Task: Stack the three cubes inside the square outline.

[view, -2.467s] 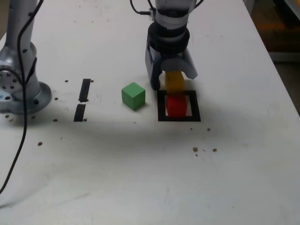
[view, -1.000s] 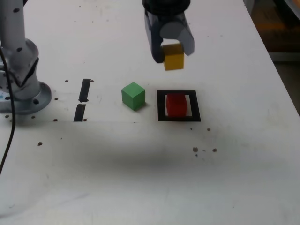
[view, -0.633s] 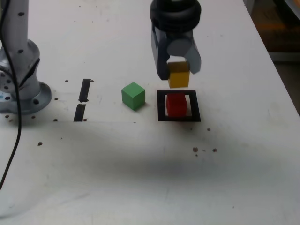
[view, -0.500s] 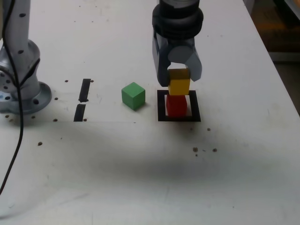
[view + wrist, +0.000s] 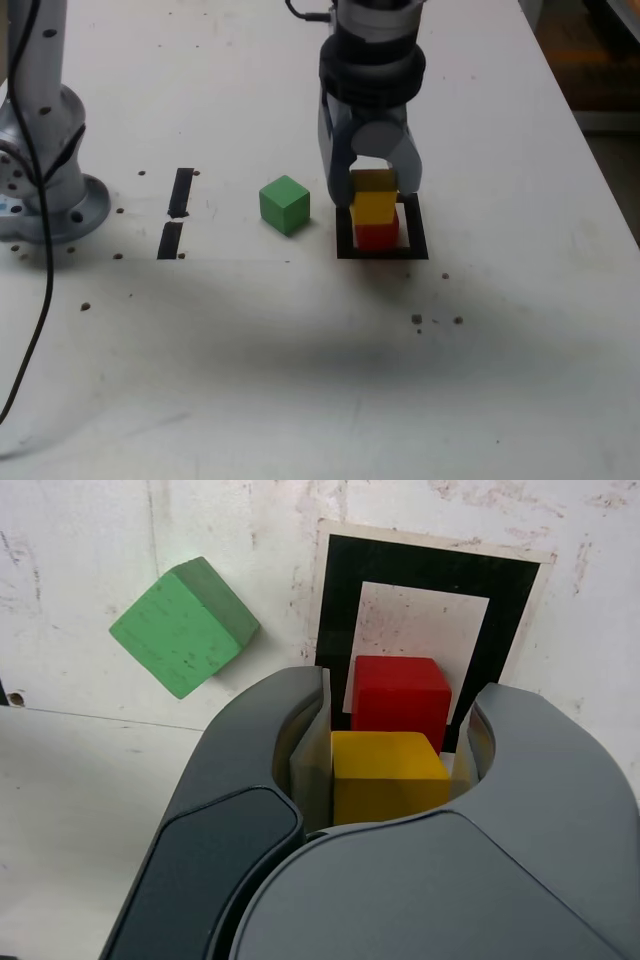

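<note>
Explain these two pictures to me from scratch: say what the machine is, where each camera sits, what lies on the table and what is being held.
It is one robot arm with a gripper at its end. One picture comes from a camera off the arm, the other from a camera on its wrist. On the white table lie a taped black square, two black tape strips and a green cube. A red cube stands in the square. The jaws are shut on a yellow cube, held on top of it.
</note>
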Tool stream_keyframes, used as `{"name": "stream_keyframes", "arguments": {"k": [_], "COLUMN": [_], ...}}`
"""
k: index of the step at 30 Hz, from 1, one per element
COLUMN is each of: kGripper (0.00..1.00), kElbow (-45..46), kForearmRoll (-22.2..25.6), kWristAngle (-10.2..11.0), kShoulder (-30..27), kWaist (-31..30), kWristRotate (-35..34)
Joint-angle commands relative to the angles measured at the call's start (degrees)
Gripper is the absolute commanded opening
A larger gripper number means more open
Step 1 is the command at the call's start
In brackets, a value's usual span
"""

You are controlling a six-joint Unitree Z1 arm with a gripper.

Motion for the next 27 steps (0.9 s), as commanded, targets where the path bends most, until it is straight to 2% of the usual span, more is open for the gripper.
{"name": "stream_keyframes", "arguments": {"k": [1,16,27], "kGripper": [0.22,0.22,0.25], "kElbow": [0.18,0.85,0.95], "kForearmRoll": [-0.63,-1.68,-1.55], "kWristAngle": [-0.04,3.24,3.40], "kShoulder": [0.27,0.17,-0.51], "kWaist": [-0.06,-0.06,-0.06], "kWristRotate": [-0.08,-0.81,-0.94]}}
